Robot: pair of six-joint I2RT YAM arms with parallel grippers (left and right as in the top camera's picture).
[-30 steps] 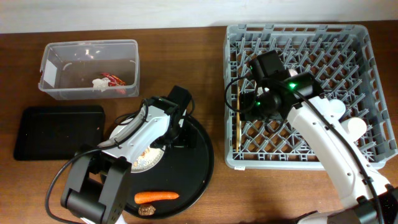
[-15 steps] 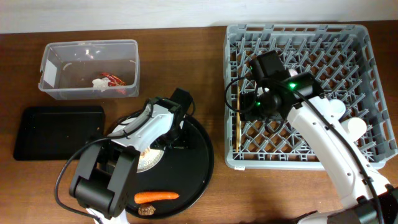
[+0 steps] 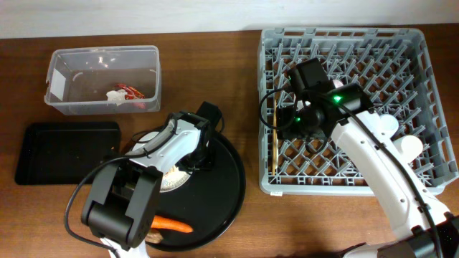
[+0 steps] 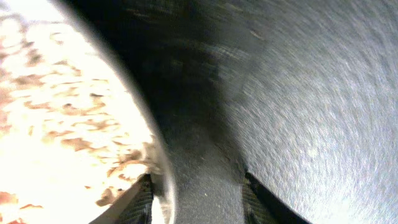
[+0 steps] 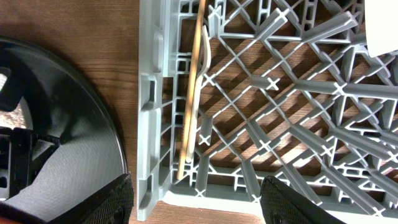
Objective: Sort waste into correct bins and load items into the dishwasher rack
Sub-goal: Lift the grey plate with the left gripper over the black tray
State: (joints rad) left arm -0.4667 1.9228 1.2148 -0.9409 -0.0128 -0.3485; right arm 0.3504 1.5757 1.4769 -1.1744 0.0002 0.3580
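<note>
Left jaws stand partly apart, and only the left wrist view shows this. There the rim of the white plate [image 4: 62,124] runs between the two dark fingers [image 4: 134,202], close to one of them. A beige pattern covers the plate, and the round black tray [image 4: 298,93] lies beneath. From overhead, the left arm [image 3: 168,147] covers its own jaws and much of the plate. That view does show plate and tray on the bench [image 3: 215,64], just left of the dishwasher rack [image 3: 416,43].

Right jaws are spread wide and hold nothing. They hang over the corner of the rack nearest the round tray. The right wrist view shows a thin wooden stick [image 5: 189,106] lying inside the rack along its left wall.

An orange carrot [image 3: 172,226] rests on the round tray on the side away from the rack, partly under the left arm. Well left of the rack, a clear tub [image 3: 57,79] holds a red wrapper [image 3: 131,92] and a white scrap [image 3: 115,97]. The shallow black tray [image 3: 68,150] lies farthest from the rack.
</note>
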